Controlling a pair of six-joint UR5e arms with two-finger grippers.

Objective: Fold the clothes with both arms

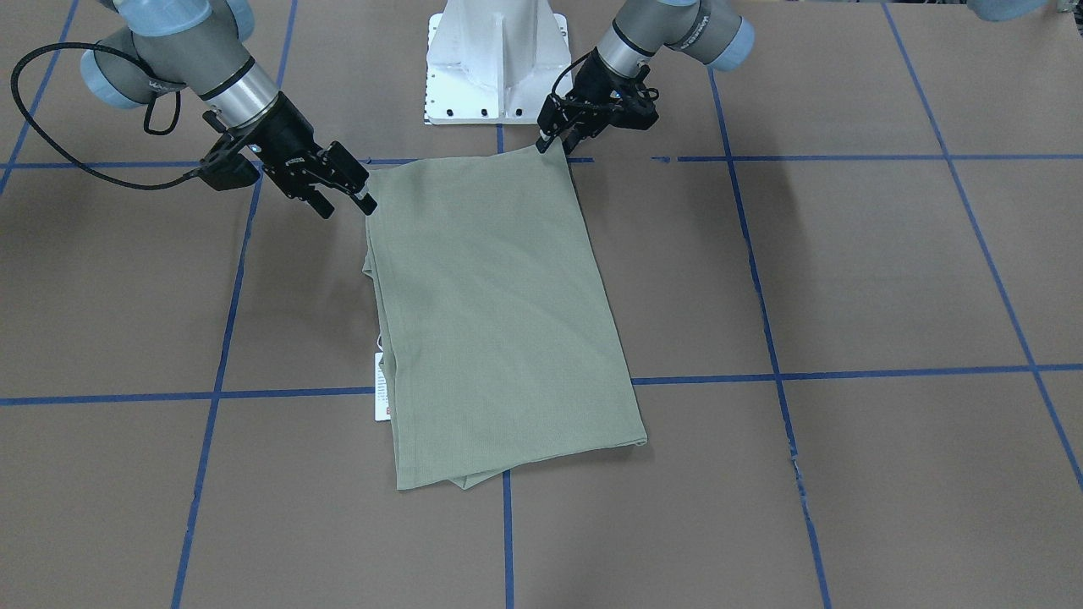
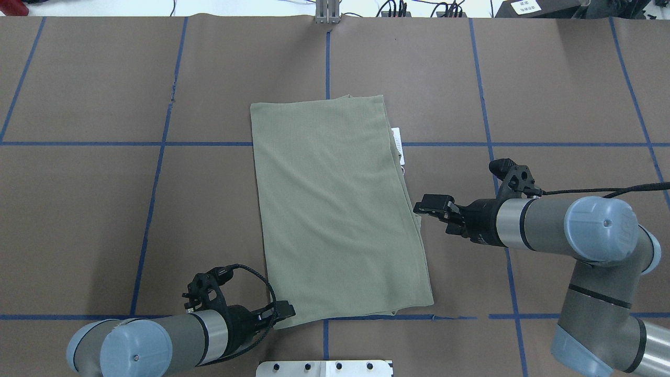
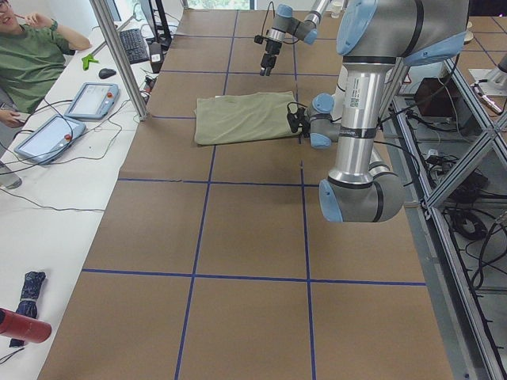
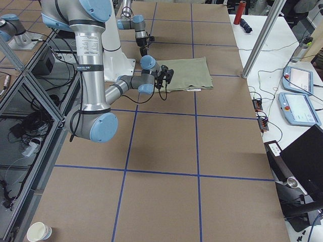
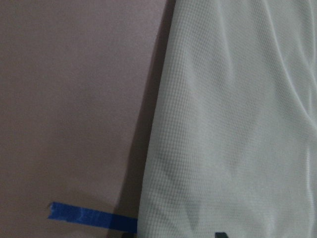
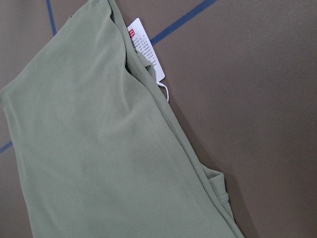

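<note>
Right, table first: brown cover, blue tape grid, white pedestal base at the robot's edge. All places below are taken from that base.

Shirt: sage green, folded to a long narrow rectangle. It lies flat directly in front of the base and runs away from it, skewed a little so the far end drifts toward the left arm's side. Layers show stepped along the long edge on the right arm's side.

Left arm: reaches in low beside the base. Left gripper sits at the shirt corner closest to the base. It is part open, not yet pinching the cloth.

Right arm: comes in from the base's other side. Right gripper hovers above the other base-side corner, fingers spread, nothing between them.

Hang tag: white with red, poking out from under the long edge on the right arm's side, toward the end far from the base.

Judgement: the step in hand looks like taking both base-side corners for a fold away from the base. To do it well:
- The right gripper drops onto its corner and catches every layer.
- Both close before either lifts.
- They rise level and keep the short edge taut.
- They lay it squarely on the far edge, allowing for the skew.
- The tag may snag.
</note>
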